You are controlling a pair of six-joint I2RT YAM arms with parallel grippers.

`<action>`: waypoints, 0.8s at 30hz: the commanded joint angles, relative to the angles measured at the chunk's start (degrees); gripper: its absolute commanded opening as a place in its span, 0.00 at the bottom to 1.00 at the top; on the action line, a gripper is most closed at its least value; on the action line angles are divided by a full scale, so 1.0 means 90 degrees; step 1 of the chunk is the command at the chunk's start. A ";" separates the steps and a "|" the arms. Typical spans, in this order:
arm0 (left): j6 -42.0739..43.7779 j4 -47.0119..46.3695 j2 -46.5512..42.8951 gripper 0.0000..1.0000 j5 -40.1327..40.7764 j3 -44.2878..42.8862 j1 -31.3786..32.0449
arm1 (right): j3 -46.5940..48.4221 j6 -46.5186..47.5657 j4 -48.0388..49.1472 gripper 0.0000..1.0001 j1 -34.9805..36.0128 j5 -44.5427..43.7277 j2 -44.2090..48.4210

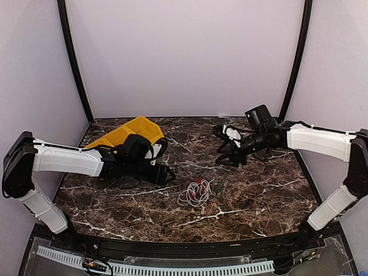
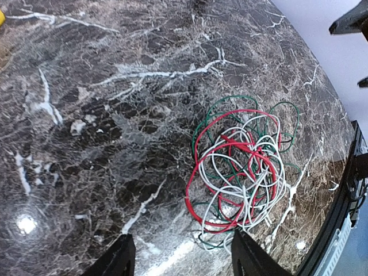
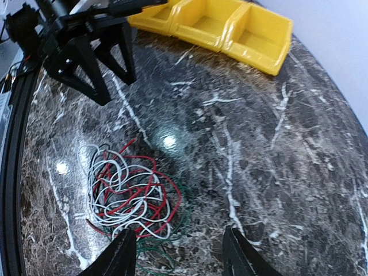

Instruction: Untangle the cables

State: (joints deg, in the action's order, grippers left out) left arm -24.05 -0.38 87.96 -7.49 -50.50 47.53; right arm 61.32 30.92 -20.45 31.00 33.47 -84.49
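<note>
Cables [image 2: 241,172]: red, white, green in one knot, untouched. Left gripper [image 2: 181,259] and right gripper [image 3: 178,256] both spread, empty. Pinch one outer white loop low, draw out slowly

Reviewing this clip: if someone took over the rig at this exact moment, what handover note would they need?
Left gripper: open, empty, near the pile but not touching it.
Right gripper: open, empty, also off the pile.
Cables: white, red and green wires in one tangled heap mid-table, well apart from the yellow bins at far left.
Done: nothing yet; no wire is separated.
Left: probably pin the heap with one gripper, grip a single wire with the other, and draw each colour out in turn.
</note>
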 commanded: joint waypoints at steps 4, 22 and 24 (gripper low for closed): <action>-0.0828 -0.1001 0.0736 0.53 -0.0920 0.0116 0.0005 | 0.0325 0.0222 -0.0281 0.54 0.1201 -0.0723 -0.1035; -0.1329 -0.1866 0.1613 0.33 -0.1194 0.0145 0.0007 | 0.0790 0.0207 -0.0424 0.56 0.1769 -0.1089 -0.1805; -0.1338 -0.1905 0.1688 0.32 -0.1171 0.0115 0.0010 | 0.0770 0.0208 -0.0442 0.56 0.1777 -0.1097 -0.1841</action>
State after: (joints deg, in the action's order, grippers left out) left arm -35.42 -14.81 102.45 -18.02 -50.04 47.53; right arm 67.53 32.53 -24.56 46.63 24.40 -99.88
